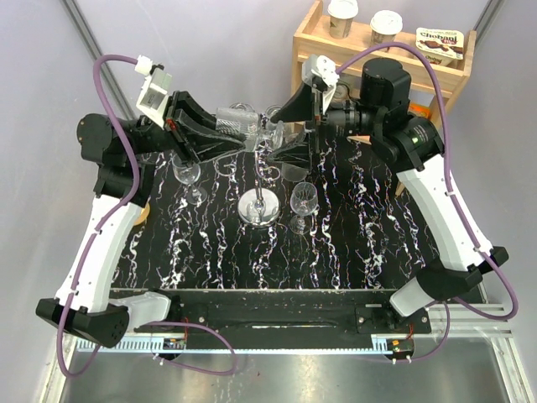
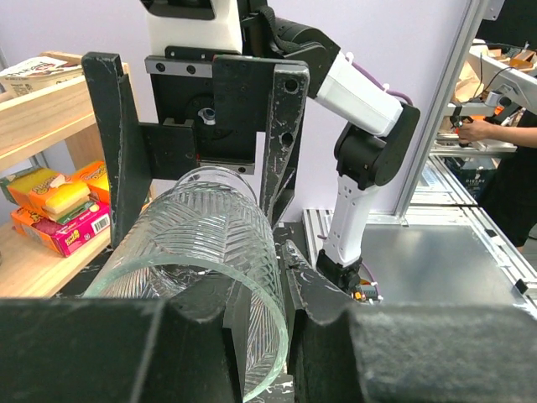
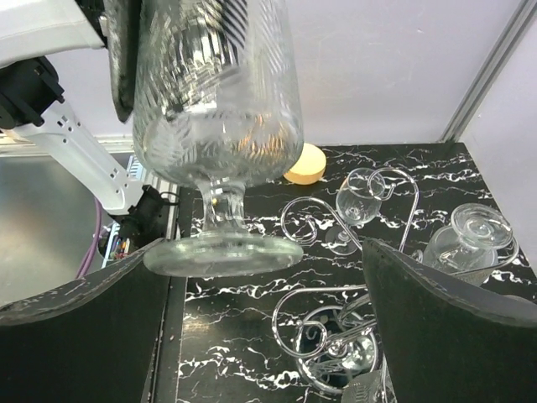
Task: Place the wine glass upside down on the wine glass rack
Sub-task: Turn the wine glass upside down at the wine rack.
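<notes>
Top external: small glasses point(image 1: 304, 200) flank wine glass rack point(image 1: 258, 210).

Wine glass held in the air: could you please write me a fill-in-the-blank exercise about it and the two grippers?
1. The left gripper holds the wine glass by its ___.
2. The right gripper has its fingers ___, not shut, on either side of the glass's foot.
3. The table is black with ___ veins.
Missing words: bowl; open; white.

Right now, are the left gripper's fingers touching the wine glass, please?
Touching. The left wrist view shows the wine glass bowl's wall clamped between both fingers.
</notes>
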